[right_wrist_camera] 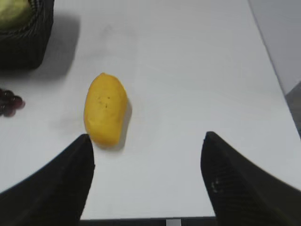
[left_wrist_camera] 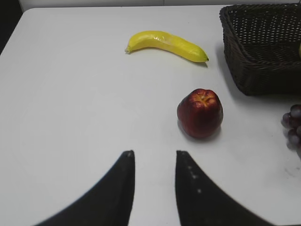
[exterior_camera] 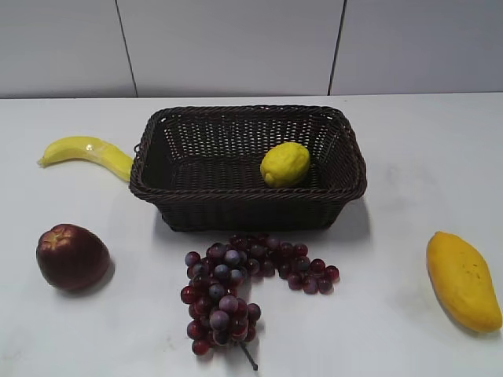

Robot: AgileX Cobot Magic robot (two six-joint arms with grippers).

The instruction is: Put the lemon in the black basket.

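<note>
The bright yellow lemon (exterior_camera: 284, 163) lies inside the black basket (exterior_camera: 157, 182), toward its right side, against the inner wall. The basket's corner shows in the left wrist view (left_wrist_camera: 249, 70) and in the right wrist view (right_wrist_camera: 28, 47), where a bit of the lemon (right_wrist_camera: 14, 12) shows at the top left. My left gripper (left_wrist_camera: 154, 153) is open and empty above the bare table, short of the apple. My right gripper (right_wrist_camera: 148, 136) is wide open and empty, next to the mango. Neither gripper shows in the exterior view.
A banana (exterior_camera: 86, 151) lies left of the basket. A dark red apple (exterior_camera: 71, 256) sits at the front left. A bunch of purple grapes (exterior_camera: 236, 290) lies in front of the basket. An orange-yellow mango (exterior_camera: 464, 280) lies at the front right.
</note>
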